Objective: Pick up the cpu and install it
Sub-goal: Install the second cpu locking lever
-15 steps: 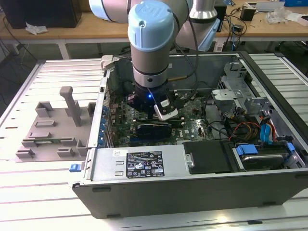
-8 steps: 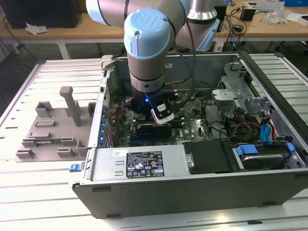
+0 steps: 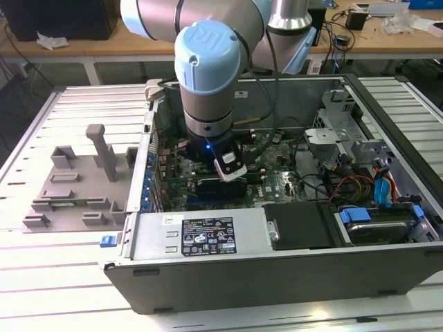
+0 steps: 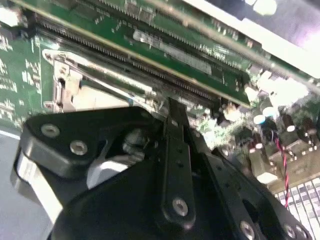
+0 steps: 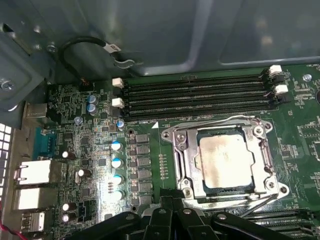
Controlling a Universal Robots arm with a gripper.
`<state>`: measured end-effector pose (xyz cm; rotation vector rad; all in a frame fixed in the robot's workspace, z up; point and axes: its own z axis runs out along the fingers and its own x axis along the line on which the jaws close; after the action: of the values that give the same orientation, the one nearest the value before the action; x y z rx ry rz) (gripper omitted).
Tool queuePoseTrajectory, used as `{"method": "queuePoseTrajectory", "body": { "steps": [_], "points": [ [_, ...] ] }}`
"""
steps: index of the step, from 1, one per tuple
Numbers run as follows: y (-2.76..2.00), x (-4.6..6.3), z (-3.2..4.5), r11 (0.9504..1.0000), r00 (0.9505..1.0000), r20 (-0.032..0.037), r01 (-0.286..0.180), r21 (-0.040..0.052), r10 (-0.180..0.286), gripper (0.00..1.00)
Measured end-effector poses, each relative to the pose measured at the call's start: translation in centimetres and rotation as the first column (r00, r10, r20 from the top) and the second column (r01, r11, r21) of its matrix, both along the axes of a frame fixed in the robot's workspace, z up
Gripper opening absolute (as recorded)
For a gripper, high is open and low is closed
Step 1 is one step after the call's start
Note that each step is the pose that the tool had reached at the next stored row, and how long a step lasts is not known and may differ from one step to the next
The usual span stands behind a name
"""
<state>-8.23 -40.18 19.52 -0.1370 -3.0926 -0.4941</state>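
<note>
The cpu (image 5: 227, 161), a silver square with a dull, smudged top, lies flat inside the motherboard socket. The socket's metal frame (image 5: 182, 150) surrounds it. In the first wrist view my gripper (image 5: 175, 206) hangs just off the socket's edge, shut with nothing in it and apart from the chip. In the second wrist view the gripper (image 4: 172, 107) points down at the board beside the socket frame (image 4: 62, 75), and a pale part of the cpu (image 4: 97, 97) shows past the black gripper body. In the exterior view the arm's wrist hangs low inside the open computer case (image 3: 387, 277), with the gripper (image 3: 210, 163) over the board.
Four memory slots (image 5: 197, 97) run along the far side of the socket, with a black cable (image 5: 85, 47) looping above them. Capacitors (image 5: 116, 162) and rear ports (image 5: 35, 172) flank the socket. A drive cage (image 3: 339, 131), loose wires (image 3: 346, 183) and a grey fixture (image 3: 76, 180) outside the case are nearby.
</note>
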Motion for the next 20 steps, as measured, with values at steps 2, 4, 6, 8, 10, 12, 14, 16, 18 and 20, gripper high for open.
{"method": "queuePoseTrajectory", "body": {
  "steps": [2,4,6,8,10,12,14,16,18,20],
  "points": [
    [-0.01,0.0,0.01,1.0,1.0,0.0,0.0,-0.0002,0.0,0.11],
    [-0.01,0.0,0.01,1.0,1.0,-0.0001,0.0,-0.0002,0.0,0.11],
    [-0.01,0.0,0.81,1.0,1.0,-0.0002,0.0,-0.0004,0.0,0.11],
    [-0.01,0.0,1.5,1.0,1.0,0.0,0.0,-0.0002,0.0,0.11],
    [-0.01,0.0,2.3,1.0,1.0,-0.0002,0.0,-0.0006,0.0,0.11],
    [-0.01,0.0,2.86,1.0,1.0,0.0,0.0,-0.0002,0.0,0.11],
    [-0.01,0.0,3.51,1.0,1.0,-0.0001,0.001,-0.0002,-0.001,0.11],
    [-0.01,0.0,4.16,1.0,1.0,-0.0001,0.001,-0.0002,-0.001,0.11],
    [-0.01,0.0,4.84,1.0,1.0,-0.0001,0.001,-0.0004,-0.001,0.11],
    [-0.01,0.3,4.95,0.9999,1.0,-0.0064,0.003,-0.0168,-0.003,0.11]
  ]
}}
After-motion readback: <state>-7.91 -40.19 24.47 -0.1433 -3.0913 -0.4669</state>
